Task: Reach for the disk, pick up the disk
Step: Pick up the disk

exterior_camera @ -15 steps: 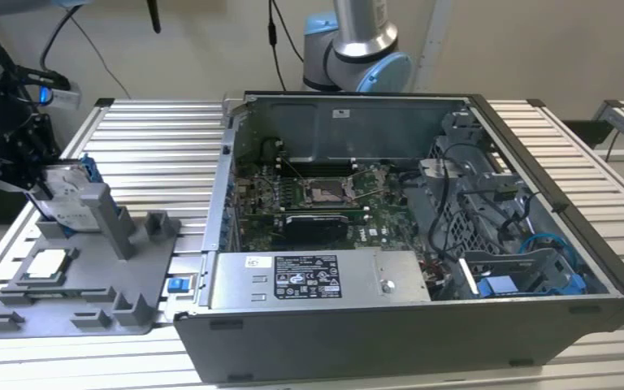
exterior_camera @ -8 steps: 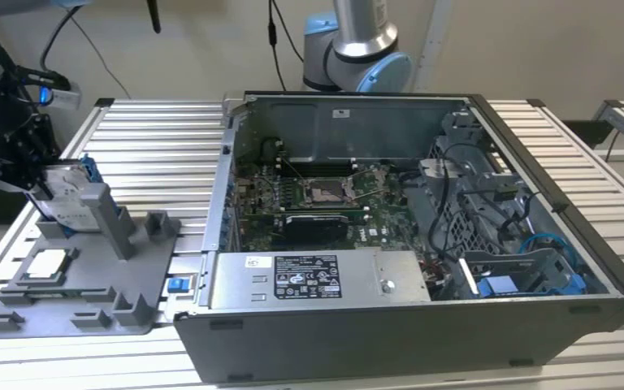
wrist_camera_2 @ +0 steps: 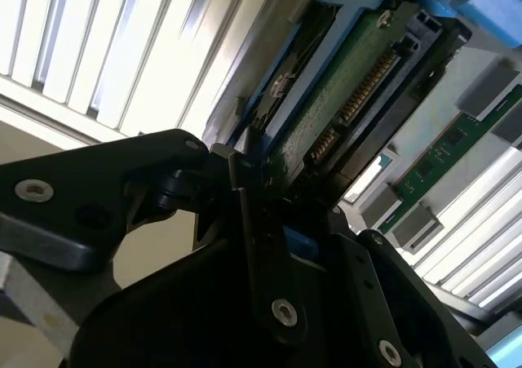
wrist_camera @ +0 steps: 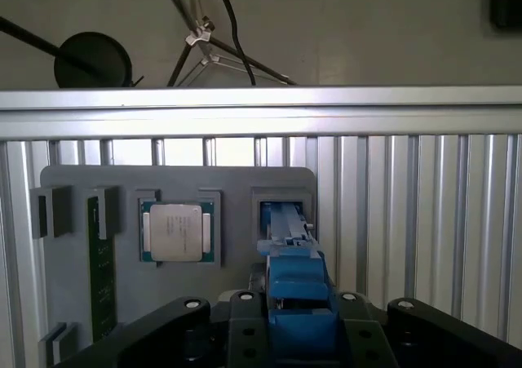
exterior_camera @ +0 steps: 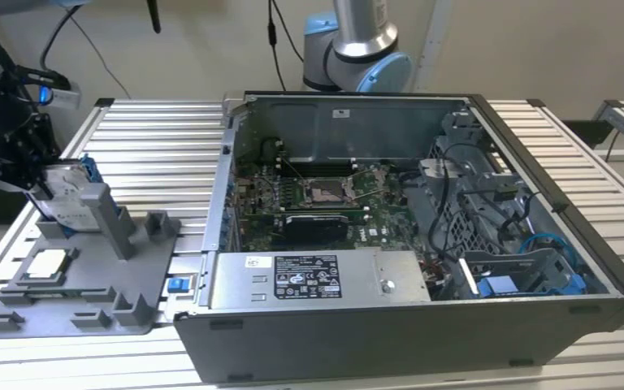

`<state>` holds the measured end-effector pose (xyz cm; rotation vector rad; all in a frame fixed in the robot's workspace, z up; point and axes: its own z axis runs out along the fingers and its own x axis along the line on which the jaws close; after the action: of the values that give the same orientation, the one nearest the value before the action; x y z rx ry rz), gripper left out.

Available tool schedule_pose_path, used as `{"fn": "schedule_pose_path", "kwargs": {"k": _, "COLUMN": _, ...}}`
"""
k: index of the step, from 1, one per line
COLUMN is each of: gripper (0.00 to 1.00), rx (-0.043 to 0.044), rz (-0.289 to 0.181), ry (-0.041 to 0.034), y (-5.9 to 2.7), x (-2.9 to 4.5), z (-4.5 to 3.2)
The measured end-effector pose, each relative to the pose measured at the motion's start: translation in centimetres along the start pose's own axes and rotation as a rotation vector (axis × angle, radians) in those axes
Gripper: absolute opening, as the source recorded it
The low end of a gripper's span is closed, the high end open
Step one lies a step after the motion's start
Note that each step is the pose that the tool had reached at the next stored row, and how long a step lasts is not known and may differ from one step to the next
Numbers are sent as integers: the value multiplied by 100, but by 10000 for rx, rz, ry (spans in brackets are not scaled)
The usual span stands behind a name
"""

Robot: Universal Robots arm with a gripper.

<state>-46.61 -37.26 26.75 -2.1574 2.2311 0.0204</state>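
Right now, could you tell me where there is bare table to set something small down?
The ribbed table is bare beyond the tray, beside the case wall, and again along the exterior view's right of the case. The tray is crowded: the chip, posts, and the gripper at the disk.

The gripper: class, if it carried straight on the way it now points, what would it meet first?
Probably the disk, standing on edge in the grey fixture; its blue bracket sits right at the gripper.

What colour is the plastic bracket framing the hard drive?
Bright blue; the plastic bracket shows best in the first wrist view.
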Motion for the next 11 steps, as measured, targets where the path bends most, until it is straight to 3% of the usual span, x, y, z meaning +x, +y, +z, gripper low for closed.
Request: {"fn": "schedule_pose_path", "kwargs": {"k": 11, "gripper": 0, "rx": -10, "rz": 0, "ry": 5, "y": -7, "x": -15, "z": -436}}
